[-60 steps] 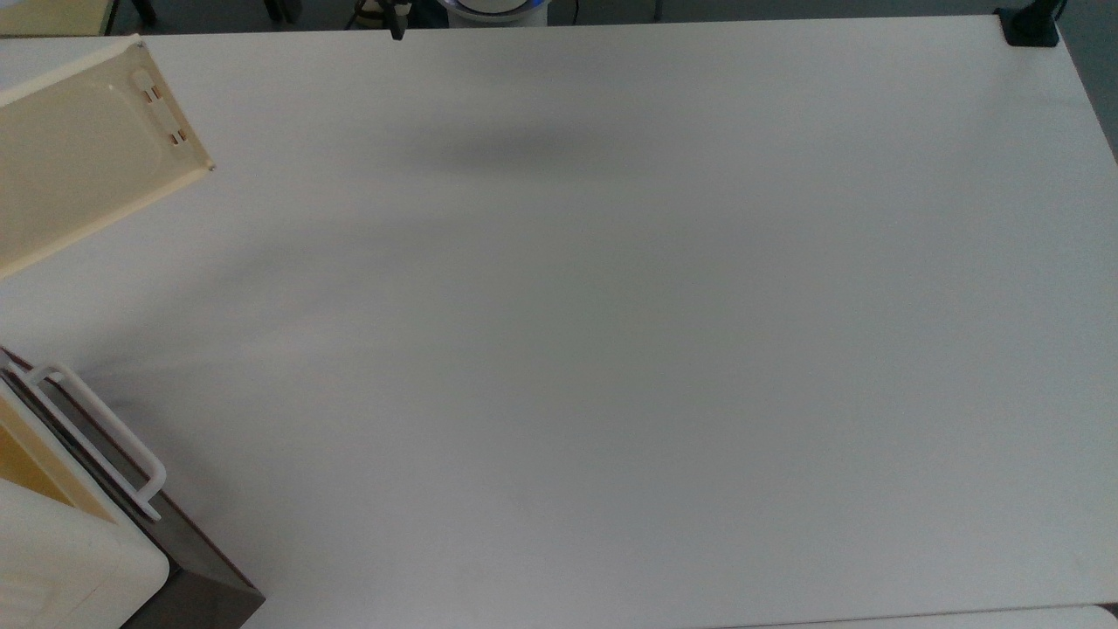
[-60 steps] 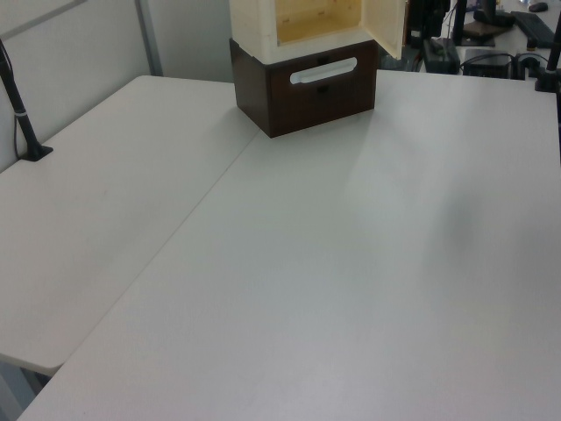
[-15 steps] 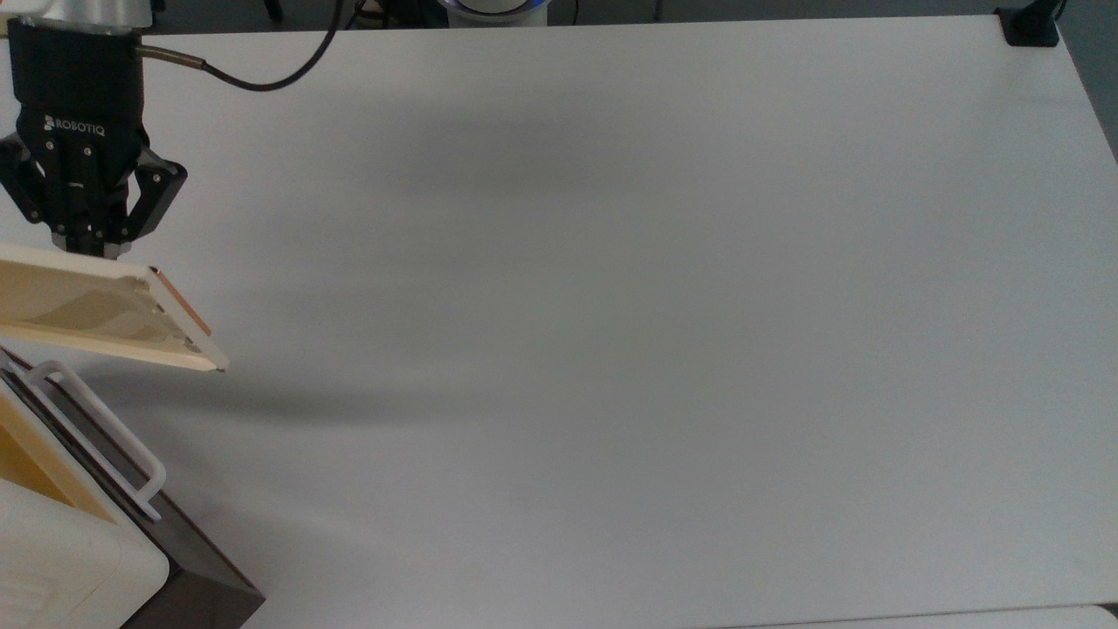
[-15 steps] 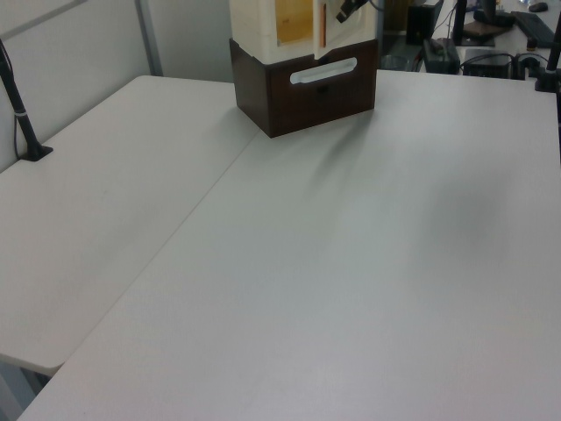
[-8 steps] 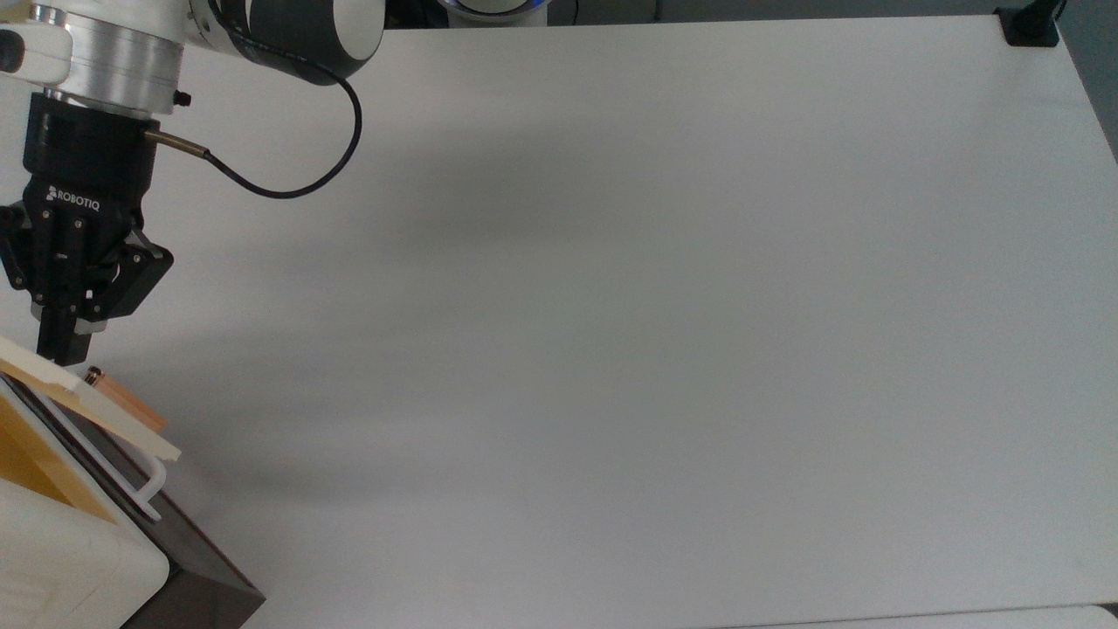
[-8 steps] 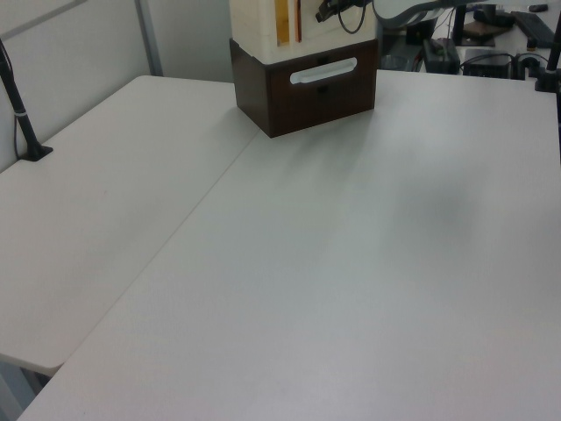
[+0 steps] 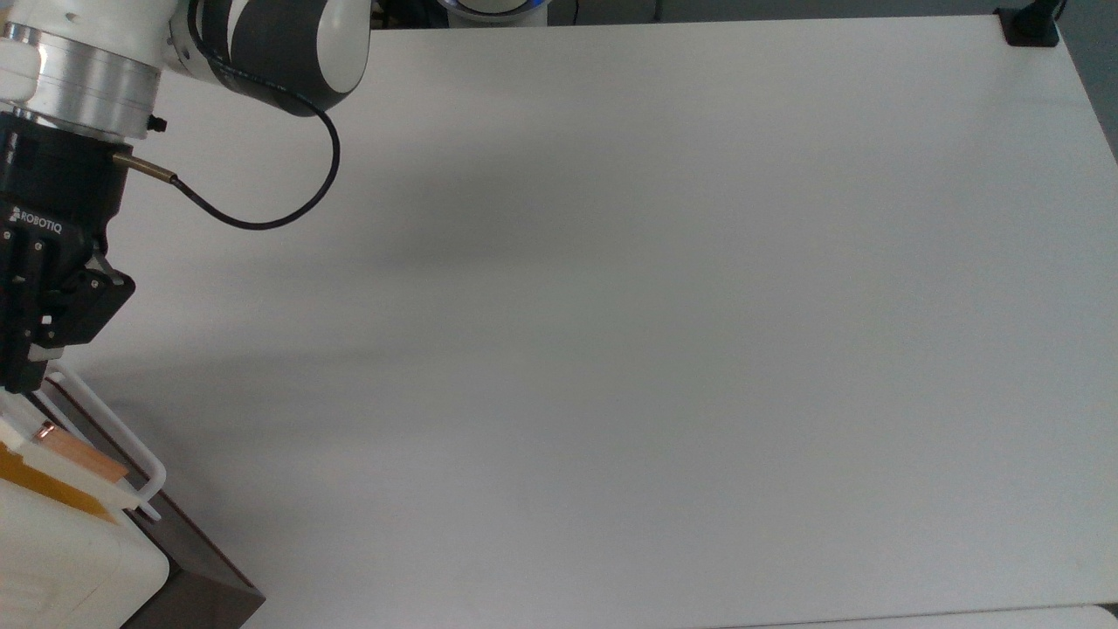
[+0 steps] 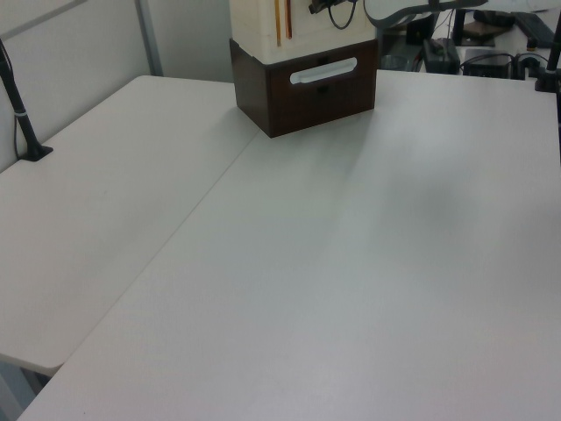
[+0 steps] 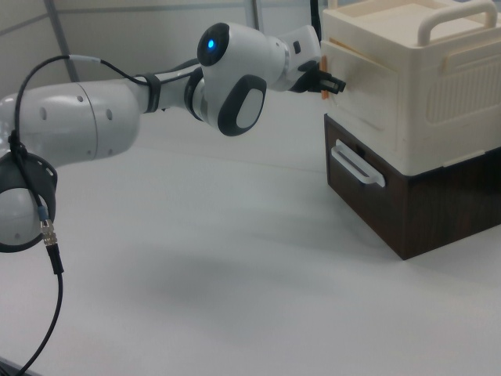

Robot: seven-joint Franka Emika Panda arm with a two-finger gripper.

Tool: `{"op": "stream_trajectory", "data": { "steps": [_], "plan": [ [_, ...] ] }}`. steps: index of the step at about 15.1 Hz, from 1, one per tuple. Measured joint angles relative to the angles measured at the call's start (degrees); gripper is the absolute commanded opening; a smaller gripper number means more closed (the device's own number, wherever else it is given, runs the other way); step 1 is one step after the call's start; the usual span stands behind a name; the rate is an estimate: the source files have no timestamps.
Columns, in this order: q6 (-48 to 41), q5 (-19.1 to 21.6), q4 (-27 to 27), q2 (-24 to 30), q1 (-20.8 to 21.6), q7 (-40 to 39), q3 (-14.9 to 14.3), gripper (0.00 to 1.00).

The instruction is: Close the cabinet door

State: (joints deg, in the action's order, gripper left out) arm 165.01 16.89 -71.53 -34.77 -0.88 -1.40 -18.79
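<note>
The cabinet door [image 7: 19, 437] is swung almost flat against the cream cabinet [image 7: 70, 559], with a thin yellow gap showing beside it. Its copper-brown bar handle [image 7: 74, 454] faces the table. My gripper [image 7: 22, 377] is shut with nothing held, its tips pressing on the door's outer face near the handle. In the left view the door [image 8: 346, 31] stands nearly flush, the handle [image 8: 287, 17] beside a narrow yellow slit, and the gripper [image 8: 316, 7] is at it. In the right view the gripper [image 9: 333, 82] touches the door [image 9: 364, 94] on the cabinet front.
The cabinet sits on a dark brown base block [image 7: 201, 585] that carries a thin white loop rail [image 7: 113, 437]. The white table [image 7: 611, 349] stretches wide to the top view's right. A black clamp [image 7: 1031, 26] sits at its far corner. My arm [image 9: 117, 117] spans the right view's left.
The door has swung from wide open to nearly closed against the cabinet. My gripper came into view and followed it down the top view's left edge, pushing on it.
</note>
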Motion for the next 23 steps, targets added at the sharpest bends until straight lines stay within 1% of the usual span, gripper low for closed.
{"op": "stream_trajectory", "data": {
  "steps": [4, 7, 13, 15, 16, 17, 18, 19, 20, 21, 22, 23],
  "plan": [
    [4.3, 0.0, 0.9, -3.3, -0.2, 0.5, 0.0, 0.15],
    [4.8, 0.0, 2.6, -5.3, -0.8, 0.8, -0.1, 0.15],
    [4.7, 0.0, 2.9, -5.2, -0.9, 0.8, -0.1, 0.15],
    [4.7, -0.2, 2.1, -4.5, -0.6, 0.8, 0.1, 0.15],
    [4.0, -0.2, 0.9, -3.3, -0.4, 0.8, 0.9, 0.15],
    [2.4, -0.2, -0.3, -2.0, -0.3, 0.8, 1.9, 0.15],
    [-1.4, -0.2, -2.5, 0.6, -0.2, 0.8, 3.5, 0.17],
    [-4.5, -0.2, -4.1, 2.7, -0.1, 0.8, 4.3, 0.19],
    [-8.9, -0.2, -5.6, 5.1, 0.2, 0.8, 5.0, 0.21],
    [-15.8, -0.2, -7.4, 8.4, 0.7, 0.8, 5.7, 0.24],
    [-21.9, -0.2, -8.5, 10.7, 1.3, 0.8, 5.9, 0.30],
    [-28.5, -0.4, -9.5, 12.8, 2.0, 0.8, 6.0, 0.40]
  ]
}}
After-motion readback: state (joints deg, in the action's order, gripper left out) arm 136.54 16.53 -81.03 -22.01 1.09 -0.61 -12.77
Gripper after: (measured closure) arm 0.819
